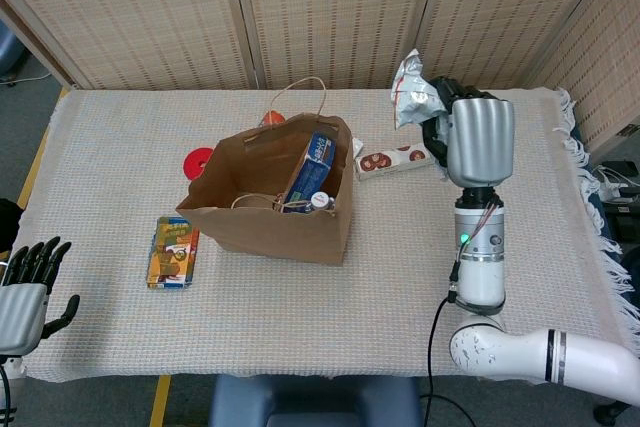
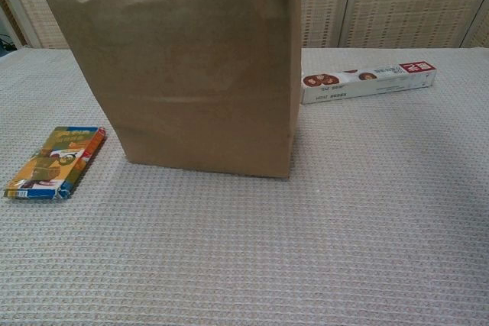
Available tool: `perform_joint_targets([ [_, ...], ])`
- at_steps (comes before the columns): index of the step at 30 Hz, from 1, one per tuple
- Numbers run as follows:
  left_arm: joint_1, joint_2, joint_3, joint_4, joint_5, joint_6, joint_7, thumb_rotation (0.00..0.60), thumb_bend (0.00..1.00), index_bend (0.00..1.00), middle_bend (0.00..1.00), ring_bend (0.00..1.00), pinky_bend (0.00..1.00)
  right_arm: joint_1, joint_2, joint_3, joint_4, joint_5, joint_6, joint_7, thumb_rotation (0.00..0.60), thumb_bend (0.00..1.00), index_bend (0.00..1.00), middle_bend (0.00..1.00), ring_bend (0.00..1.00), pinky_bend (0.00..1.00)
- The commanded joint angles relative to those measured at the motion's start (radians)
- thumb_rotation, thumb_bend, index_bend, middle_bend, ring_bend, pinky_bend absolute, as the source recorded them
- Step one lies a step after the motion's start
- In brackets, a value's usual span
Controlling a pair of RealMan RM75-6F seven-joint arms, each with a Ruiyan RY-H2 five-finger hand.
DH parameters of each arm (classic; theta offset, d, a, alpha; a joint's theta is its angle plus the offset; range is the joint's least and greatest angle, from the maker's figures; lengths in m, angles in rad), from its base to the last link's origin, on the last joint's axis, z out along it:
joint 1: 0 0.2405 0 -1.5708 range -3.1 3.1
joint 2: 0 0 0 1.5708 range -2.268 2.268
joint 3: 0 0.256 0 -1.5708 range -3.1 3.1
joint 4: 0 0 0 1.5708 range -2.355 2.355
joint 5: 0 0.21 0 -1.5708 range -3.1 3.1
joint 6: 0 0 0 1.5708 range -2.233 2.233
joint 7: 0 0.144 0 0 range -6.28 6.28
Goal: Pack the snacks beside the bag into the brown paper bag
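Right robot hand [image 1: 478, 139]: raised above the bench [image 1: 520, 247], back of the hand toward the head camera, fingers clenched on a crumpled silver snack packet [image 1: 412, 89]. The packet projects up and to the left of the hand, clear of the bench surface. This hand does not appear in the chest view.

Directly beneath the held packet lies a long white cookie box [image 1: 394, 158] (red end panel, cookie pictures at the end nearest the bag), flat on the bench just beside the right wall of the brown paper bag [image 1: 270, 217]. In the chest view the same box [image 2: 368, 82] lies behind and to the right of the bag [image 2: 183, 74].

The brown paper bag stands upright and open near the middle of the bench. Inside it — seen from the head camera — a blue carton [image 1: 309, 169] leans upright, with a small round white cap [image 1: 320, 200] next to it; the rest of the contents cannot be made out.

A red disc [image 1: 198, 160] lies on the bench at the bag's far left corner. A flat, colourful snack box [image 1: 173, 251] lies on the bench left of the bag, apart from it.

Left robot hand [image 1: 28, 292]: at the near-left bench edge, released, dark fingers spread, grasping nothing.
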Motion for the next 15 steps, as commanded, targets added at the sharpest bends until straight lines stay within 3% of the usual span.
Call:
perform_joint_targets([
  [1, 0.0, 0.0, 0.0, 0.0, 0.0, 0.0, -0.003, 0.6, 0.39, 0.06, 0.0, 0.0, 0.0, 0.059, -0.052, -0.013, -0.009, 0.0, -0.008, -0.032, 0.6, 0.57, 0.67, 0.59, 0.6, 0.69],
  [9, -0.002, 0.005, 0.0, 0.001, 0.002, -0.005, -0.02, 0.6, 0.39, 0.06, 0.0, 0.0, 0.0, 0.176, -0.193, -0.099, 0.039, -0.041, -0.026, -0.115, 0.6, 0.57, 0.67, 0.59, 0.6, 0.69],
  [15, -0.001, 0.008, 0.003, 0.005, 0.008, -0.004, -0.035, 0.6, 0.39, 0.06, 0.0, 0.0, 0.0, 0.232, -0.287, -0.127, 0.113, -0.044, -0.032, -0.147, 0.6, 0.57, 0.67, 0.59, 0.6, 0.69],
])
